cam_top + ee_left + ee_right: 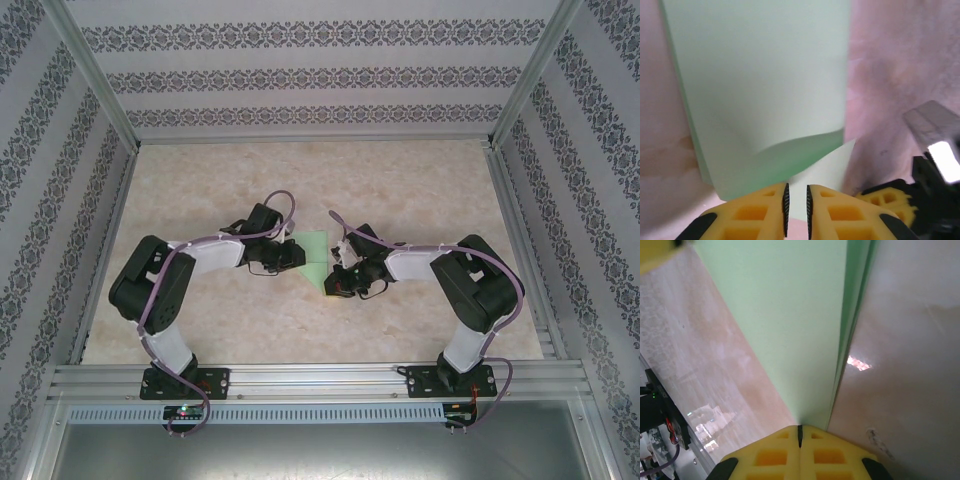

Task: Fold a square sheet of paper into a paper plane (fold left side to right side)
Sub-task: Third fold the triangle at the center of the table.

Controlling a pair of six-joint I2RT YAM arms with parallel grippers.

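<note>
There, square sheet of paper (765, 75); between left gripper (796, 189) and right gripper (800, 429)

Paper sheet (316, 258) on table (400, 190) between left hand (296, 255) and right hand (337, 283)

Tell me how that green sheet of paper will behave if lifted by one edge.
Likely floppy: the sheet of paper curls in a loose bend in the left wrist view. Probably very light and thin, since it lies almost flush on the table. It may slide on that glossy surface when pushed.
</note>
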